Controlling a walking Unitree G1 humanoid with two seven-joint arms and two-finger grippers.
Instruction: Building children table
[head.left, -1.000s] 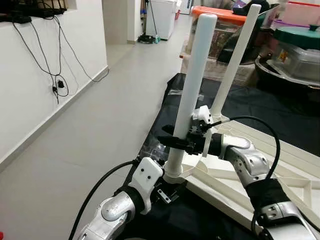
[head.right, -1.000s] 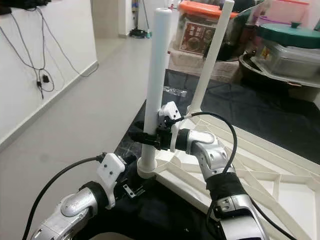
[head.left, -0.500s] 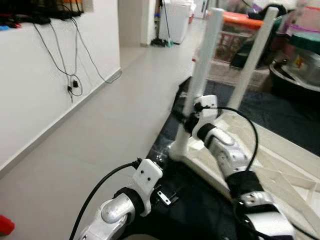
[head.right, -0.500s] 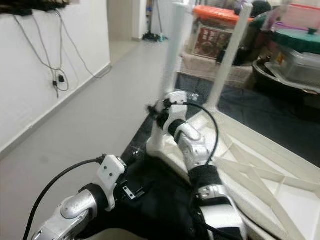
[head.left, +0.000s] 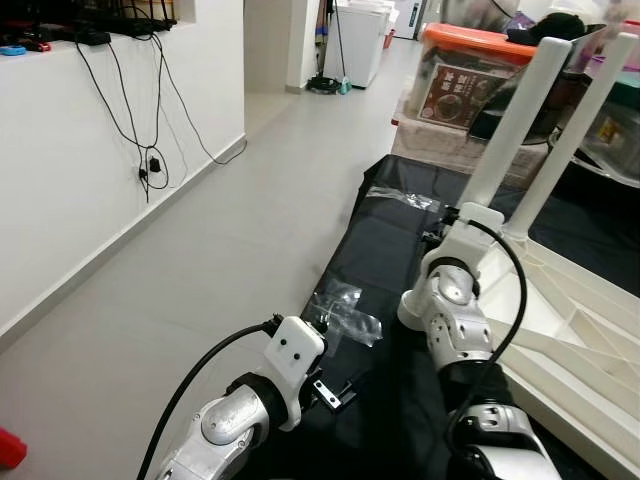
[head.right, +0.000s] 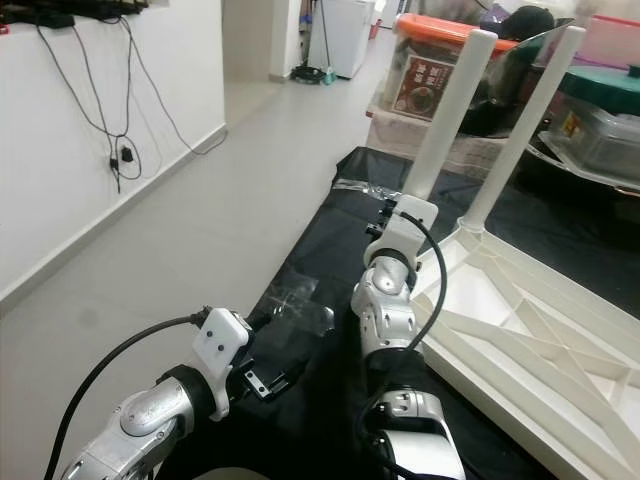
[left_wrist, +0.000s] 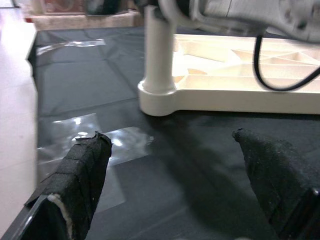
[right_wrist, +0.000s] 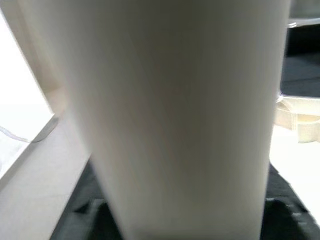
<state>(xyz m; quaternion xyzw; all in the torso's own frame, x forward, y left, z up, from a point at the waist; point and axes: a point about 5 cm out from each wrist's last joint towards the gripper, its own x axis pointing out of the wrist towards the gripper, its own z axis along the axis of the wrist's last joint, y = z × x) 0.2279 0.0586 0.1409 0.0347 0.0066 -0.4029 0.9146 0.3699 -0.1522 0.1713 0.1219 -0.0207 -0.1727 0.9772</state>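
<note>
Holding my right tool (head.left: 448, 232) on the near table leg (head.left: 512, 125), pinch unclear; leg runs toward 1 o'clock. Left tool (left_wrist: 175, 175) hangs spread at 7 o'clock, farther off.

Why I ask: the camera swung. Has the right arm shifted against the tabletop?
Yes. The right arm lay across the white tabletop; now it rises over the black sheet, left of the tabletop's edge, wrist at the near leg.
</note>
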